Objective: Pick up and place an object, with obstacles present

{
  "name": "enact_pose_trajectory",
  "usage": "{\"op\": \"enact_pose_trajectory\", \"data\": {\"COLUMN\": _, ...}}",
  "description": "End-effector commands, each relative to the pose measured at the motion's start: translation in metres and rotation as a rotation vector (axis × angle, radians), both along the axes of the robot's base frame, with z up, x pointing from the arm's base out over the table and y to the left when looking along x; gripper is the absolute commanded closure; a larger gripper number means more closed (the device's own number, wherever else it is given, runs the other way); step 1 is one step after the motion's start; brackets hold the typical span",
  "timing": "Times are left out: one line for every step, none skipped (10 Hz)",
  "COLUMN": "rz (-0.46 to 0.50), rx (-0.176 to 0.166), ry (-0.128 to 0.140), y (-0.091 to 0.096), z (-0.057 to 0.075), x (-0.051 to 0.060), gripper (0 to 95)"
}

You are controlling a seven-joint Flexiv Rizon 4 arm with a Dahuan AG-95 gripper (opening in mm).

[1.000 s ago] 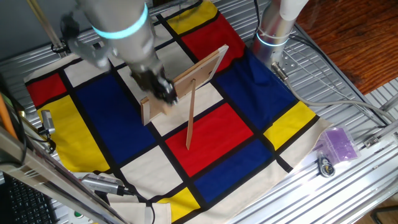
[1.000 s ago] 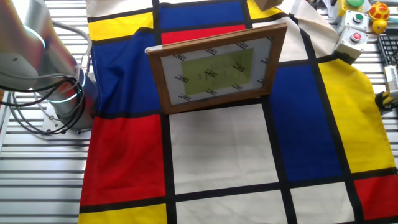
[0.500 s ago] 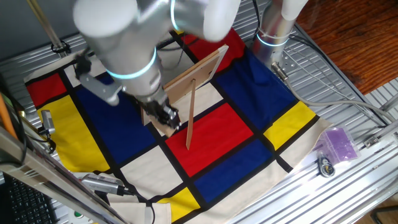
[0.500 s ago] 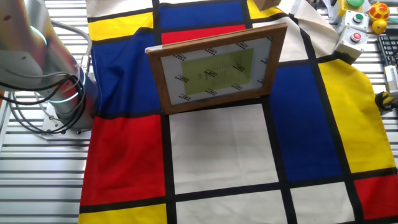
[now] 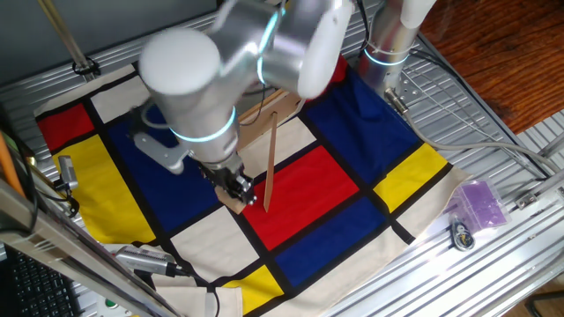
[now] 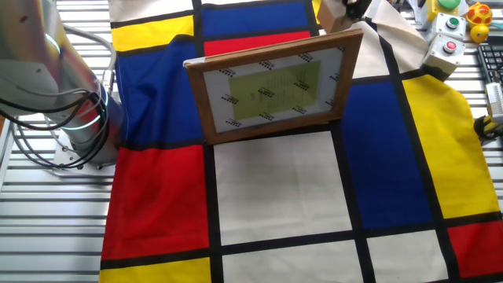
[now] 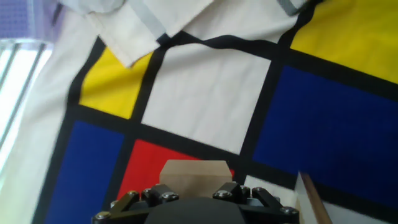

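A: Arm bent over the checkered cloth (image 5: 352,211), gripper (image 5: 242,189) clamped on the small tan block (image 5: 231,199) beside the prop stick (image 5: 270,163).
B: Hand view shows the block between the fingers; the other fixed view shows the framed panel (image 6: 275,86) front, with the block and part of the gripper past its top edge.

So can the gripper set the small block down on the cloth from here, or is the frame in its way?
Probably yes. The gripper holds the block well above the cloth, beside the prop stick and clear of the frame.
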State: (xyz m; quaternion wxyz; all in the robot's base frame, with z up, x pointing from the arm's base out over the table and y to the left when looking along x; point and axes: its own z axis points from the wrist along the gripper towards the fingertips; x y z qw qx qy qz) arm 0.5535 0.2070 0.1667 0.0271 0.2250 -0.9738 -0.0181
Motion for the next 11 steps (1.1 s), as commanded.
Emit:
{"op": "enact_pose_trajectory", "data": {"rz": 0.020, "rx": -0.006, "ry": 0.006, "y": -0.002, "z": -0.021, "x": 0.003, "gripper": 95.0}}
{"op": "enact_pose_trajectory", "data": {"rz": 0.021, "rx": -0.005, "ry": 0.005, "y": -0.003, "z": -0.028, "x": 0.003, "gripper": 95.0}}
{"op": "enact_pose_trajectory", "data": {"rz": 0.023, "rx": -0.004, "ry": 0.002, "y": -0.004, "z": -0.041, "x": 0.002, "gripper": 95.0}}
{"op": "enact_pose_trajectory", "data": {"rz": 0.027, "rx": -0.003, "ry": 0.000, "y": -0.005, "z": -0.049, "x": 0.001, "gripper": 95.0}}
{"op": "enact_pose_trajectory", "data": {"rz": 0.031, "rx": -0.005, "ry": -0.001, "y": -0.006, "z": -0.054, "x": 0.000, "gripper": 95.0}}
{"op": "enact_pose_trajectory", "data": {"rz": 0.037, "rx": -0.004, "ry": -0.006, "y": -0.007, "z": -0.061, "x": -0.001, "gripper": 95.0}}
{"op": "enact_pose_trajectory", "data": {"rz": 0.041, "rx": -0.002, "ry": -0.013, "y": -0.007, "z": -0.067, "x": -0.002, "gripper": 95.0}}
{"op": "enact_pose_trajectory", "data": {"rz": 0.047, "rx": -0.004, "ry": -0.009, "y": -0.008, "z": -0.070, "x": -0.003, "gripper": 95.0}}
{"op": "enact_pose_trajectory", "data": {"rz": 0.050, "rx": -0.008, "ry": -0.005, "y": -0.008, "z": -0.071, "x": -0.003, "gripper": 95.0}}
{"op": "enact_pose_trajectory", "data": {"rz": 0.050, "rx": -0.007, "ry": -0.003, "y": -0.008, "z": -0.073, "x": -0.003, "gripper": 95.0}}
{"op": "enact_pose_trajectory", "data": {"rz": 0.053, "rx": -0.011, "ry": 0.002, "y": -0.008, "z": -0.073, "x": -0.003, "gripper": 95.0}}
